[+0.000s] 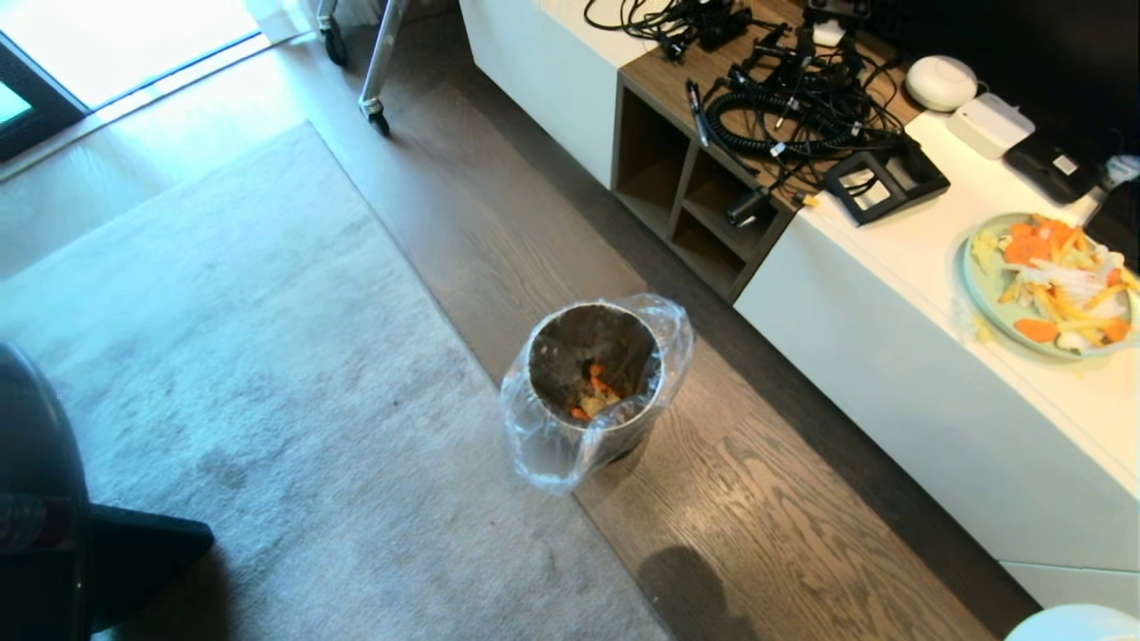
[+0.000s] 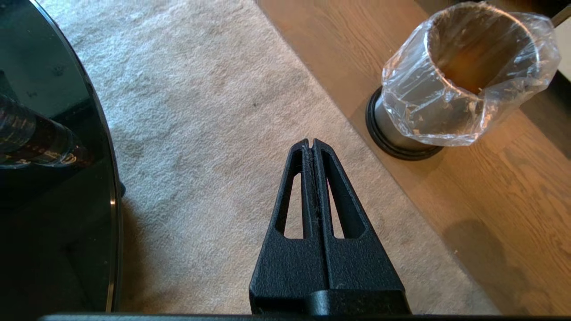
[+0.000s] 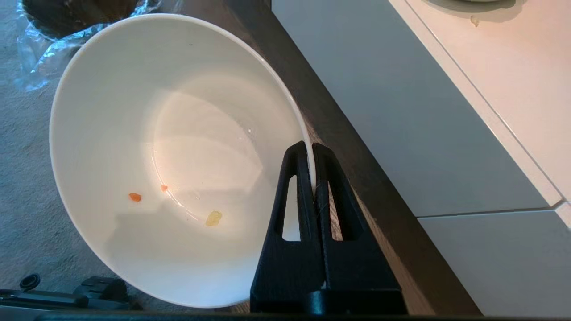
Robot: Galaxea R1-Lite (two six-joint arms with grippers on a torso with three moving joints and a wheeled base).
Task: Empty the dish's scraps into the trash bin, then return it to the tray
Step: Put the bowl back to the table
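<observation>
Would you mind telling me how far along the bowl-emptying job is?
Dumping looks done: scraps lie inside the trash bin, and the dish holds only a few crumbs. The right pincer grips its rim. The left pincer is shut, empty. Left: returning it to the tray, not in view.

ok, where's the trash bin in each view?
Head view: trash bin stands at centre, on the wood floor at the rug's edge, scraps inside.
Left wrist view: upper right, beyond the shut left gripper.
Right wrist view: only a sliver at the top left corner, behind the white bowl.
Shared landmark: the grey rug.
</observation>
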